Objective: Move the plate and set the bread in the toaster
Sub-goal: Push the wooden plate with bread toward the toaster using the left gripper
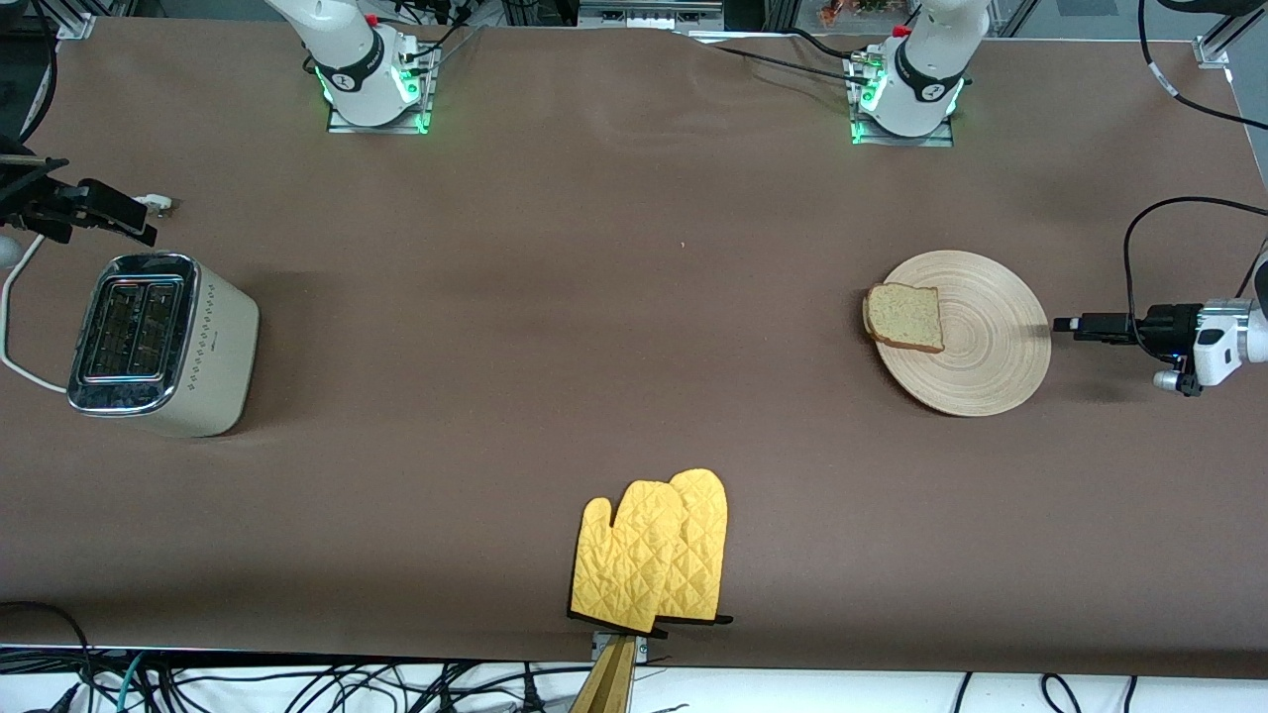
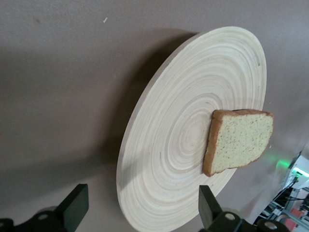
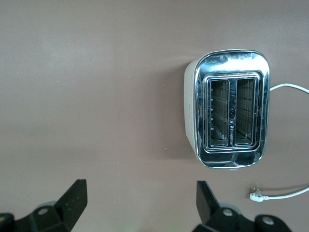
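Bread sits on plate at left arm's end, left gripper spread just beside the rim, right gripper spread, up near the empty toaster.

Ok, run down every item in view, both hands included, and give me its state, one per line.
plate: flat on the table, carrying the bread, not gripped.
bread: lying flat on the plate near its rim.
toaster: upright, both slots empty.
toaster plug: unplugged, loose on the table.
oven mitts: flat, overlapping.
left hand: open, beside the plate's rim.
right hand: open, near the toaster.
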Controlling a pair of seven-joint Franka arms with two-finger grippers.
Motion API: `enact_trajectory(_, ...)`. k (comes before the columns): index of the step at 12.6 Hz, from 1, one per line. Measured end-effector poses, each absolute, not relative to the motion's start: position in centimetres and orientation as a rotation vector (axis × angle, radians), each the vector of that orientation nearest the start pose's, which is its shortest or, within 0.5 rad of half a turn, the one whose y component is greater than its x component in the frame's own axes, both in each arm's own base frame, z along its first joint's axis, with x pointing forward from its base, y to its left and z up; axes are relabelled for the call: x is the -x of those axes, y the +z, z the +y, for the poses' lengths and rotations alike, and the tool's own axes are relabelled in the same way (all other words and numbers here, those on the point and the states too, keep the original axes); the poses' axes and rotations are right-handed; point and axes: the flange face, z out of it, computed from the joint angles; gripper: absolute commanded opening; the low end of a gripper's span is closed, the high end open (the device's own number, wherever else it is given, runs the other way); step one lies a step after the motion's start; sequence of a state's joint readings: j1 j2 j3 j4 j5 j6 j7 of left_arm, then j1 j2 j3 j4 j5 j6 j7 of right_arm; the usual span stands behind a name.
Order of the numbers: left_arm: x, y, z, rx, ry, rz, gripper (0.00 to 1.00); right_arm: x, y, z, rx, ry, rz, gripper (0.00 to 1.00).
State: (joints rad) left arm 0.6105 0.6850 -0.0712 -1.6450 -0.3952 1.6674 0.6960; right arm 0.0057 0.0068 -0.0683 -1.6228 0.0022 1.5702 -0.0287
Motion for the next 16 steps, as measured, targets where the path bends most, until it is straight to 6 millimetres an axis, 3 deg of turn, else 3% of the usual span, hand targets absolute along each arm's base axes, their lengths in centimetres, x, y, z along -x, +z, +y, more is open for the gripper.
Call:
enact_trajectory(11,-54.3,14.9,26.6,-2.285,-0.335,0.103,1.00,-55.3,59.6,-3.4,3.135,0.093,0.053,1.00)
enact_trajectory(12,-54.2,14.3,26.5,-2.282,-0.338,0.106,0.93,-55.3,59.6,-3.4,3.135,0.093,0.053,1.00)
enact_trajectory(14,-54.0,13.5,26.3,-2.272,-0.337,0.081,0.52,-55.3,59.6,-3.4,3.135,0.093,0.053,1.00)
enact_trajectory(16,-53.7,12.7,26.2,-2.260,-0.314,0.011,0.18,-55.3,59.6,-3.4,3.135,0.093,0.053,1.00)
